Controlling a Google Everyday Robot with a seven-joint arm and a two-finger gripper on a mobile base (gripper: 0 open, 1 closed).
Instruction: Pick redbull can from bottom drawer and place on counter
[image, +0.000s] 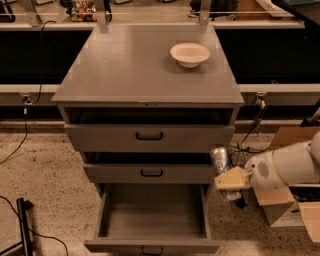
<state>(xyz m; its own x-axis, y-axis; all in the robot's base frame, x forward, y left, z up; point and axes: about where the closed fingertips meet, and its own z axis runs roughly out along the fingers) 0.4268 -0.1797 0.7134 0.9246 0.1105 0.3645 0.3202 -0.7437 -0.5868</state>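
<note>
The gripper (226, 180) is hovering at the cabinet's right edge, level with the middle drawer (151, 173). Its tan fingers (235, 177) are pinching the redbull can (219, 159) around its body, so the can is hanging apparently upright, outside the bottom drawer (152, 212) (which is standing open). A mid-body grip is likely leaving the base free for setting down. On the counter (135, 65) a cream bowl (189, 54) is occupying the right rear, so the front is looking safer.

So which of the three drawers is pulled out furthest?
The bottom drawer: its deep box is exposed, while the top drawer and middle drawer barely protrude. The gripper holds the redbull can just right of them.
</note>
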